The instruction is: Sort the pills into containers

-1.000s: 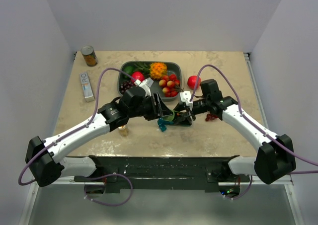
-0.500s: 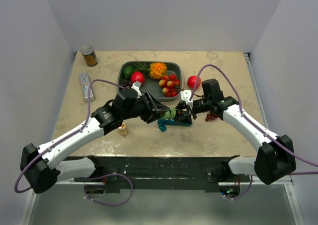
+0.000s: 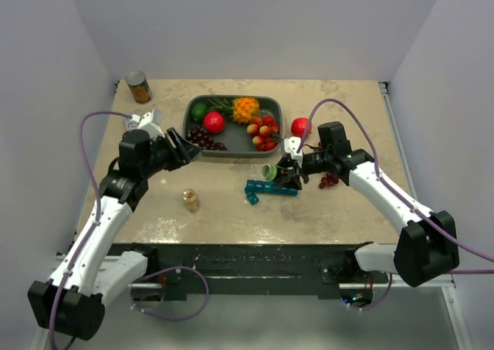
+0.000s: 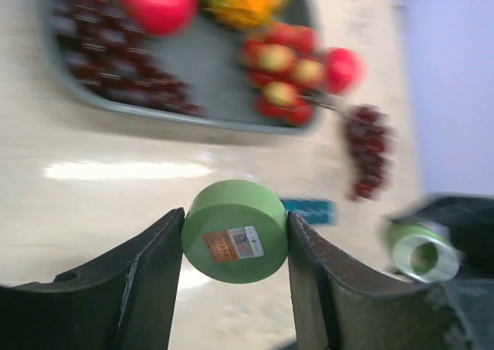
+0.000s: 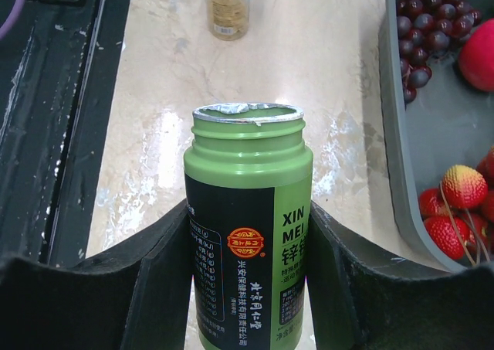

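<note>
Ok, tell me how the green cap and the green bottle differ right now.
The cap is a short disc with a barcode sticker; the bottle is tall with a black label. The cap sits in the left gripper, the bottle in the right gripper, its mouth uncovered. Both are the same green.

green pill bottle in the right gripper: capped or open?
Open. The green plastic pill bottle shows a bare threaded neck with torn silver foil; its round green cap sits apart, in the left gripper.
</note>
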Controlling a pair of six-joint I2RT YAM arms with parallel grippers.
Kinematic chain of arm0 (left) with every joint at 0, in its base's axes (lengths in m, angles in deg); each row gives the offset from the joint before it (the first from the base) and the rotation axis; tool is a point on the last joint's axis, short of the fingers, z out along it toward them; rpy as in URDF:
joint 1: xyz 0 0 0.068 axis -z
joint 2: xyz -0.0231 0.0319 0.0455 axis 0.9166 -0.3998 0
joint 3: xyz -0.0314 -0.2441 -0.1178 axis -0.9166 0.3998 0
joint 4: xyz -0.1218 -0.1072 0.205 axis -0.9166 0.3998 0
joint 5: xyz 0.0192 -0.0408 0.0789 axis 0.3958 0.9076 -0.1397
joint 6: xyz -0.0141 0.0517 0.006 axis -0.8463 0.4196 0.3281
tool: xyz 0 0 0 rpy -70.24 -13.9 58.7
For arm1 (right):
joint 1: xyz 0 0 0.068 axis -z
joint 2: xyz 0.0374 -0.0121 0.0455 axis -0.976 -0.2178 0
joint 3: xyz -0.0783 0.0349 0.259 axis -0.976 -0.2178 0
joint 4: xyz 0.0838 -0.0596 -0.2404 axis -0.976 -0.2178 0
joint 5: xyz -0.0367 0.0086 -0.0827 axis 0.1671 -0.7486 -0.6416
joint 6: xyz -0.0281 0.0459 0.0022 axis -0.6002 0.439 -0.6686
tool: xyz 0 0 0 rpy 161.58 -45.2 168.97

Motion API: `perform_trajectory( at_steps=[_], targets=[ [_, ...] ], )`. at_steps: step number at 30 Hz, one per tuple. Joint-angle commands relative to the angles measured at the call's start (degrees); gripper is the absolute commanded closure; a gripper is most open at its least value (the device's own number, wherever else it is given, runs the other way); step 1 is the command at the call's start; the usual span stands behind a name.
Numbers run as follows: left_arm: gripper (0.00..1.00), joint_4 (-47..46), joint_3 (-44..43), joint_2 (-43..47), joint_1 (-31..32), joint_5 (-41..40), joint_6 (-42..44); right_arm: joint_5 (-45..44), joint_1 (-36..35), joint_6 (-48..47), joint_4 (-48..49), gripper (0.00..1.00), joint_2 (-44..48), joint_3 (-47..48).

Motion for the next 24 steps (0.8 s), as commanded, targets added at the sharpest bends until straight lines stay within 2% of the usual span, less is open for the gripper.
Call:
perform_trajectory(
  at_steps=[1,2,8,11,13,14,16,17,18,22,24],
  targets=[
    [1.00,4.03,-0.62,-8.18,-5.09,-8.52,20.09,2.52,0.80,1.98,2.61,1.00,2.50,0.53],
    [1.00,3.42,-0.27,-11.59,-5.79,-7.74,18.96,2.43,0.98,2.07,2.69,1.00,2.67,0.53],
    [1.00,-1.51,1.23,-24.68,-10.98,-15.10,19.46,1.82,1.86,4.96,5.77,1.00,4.08,-0.61],
    [1.00,-0.90,-0.35,-30.49,-11.34,-17.38,20.87,1.20,1.94,5.49,6.30,1.00,3.82,-0.52],
    [0.96,-1.25,-0.26,-32.09,-11.42,-17.92,21.31,0.76,1.94,5.67,6.30,1.00,3.82,-0.52],
    [0.86,-1.25,-0.35,-33.15,-11.34,-19.14,21.75,0.59,1.86,5.76,6.38,1.00,3.90,-0.52],
    [0.72,-0.90,-0.61,-34.12,-11.42,-20.20,22.63,0.50,2.03,6.37,6.82,1.00,3.82,-0.52],
    [0.61,-0.46,-0.79,-34.65,-11.42,-20.73,23.16,0.76,1.94,6.72,7.00,1.00,3.90,-0.52],
    [0.56,-0.28,-1.05,-34.82,-11.42,-20.56,23.34,1.11,2.03,7.86,7.96,1.00,3.99,-0.61],
    [0.24,0.86,-1.67,-32.20,-11.42,-19.86,24.39,4.45,2.29,14.44,12.17,1.00,5.22,-0.17],
    [0.18,2.00,-2.02,-30.09,-11.42,-19.60,25.09,4.45,3.26,19.02,15.42,1.00,7.67,1.32]
  ],
)
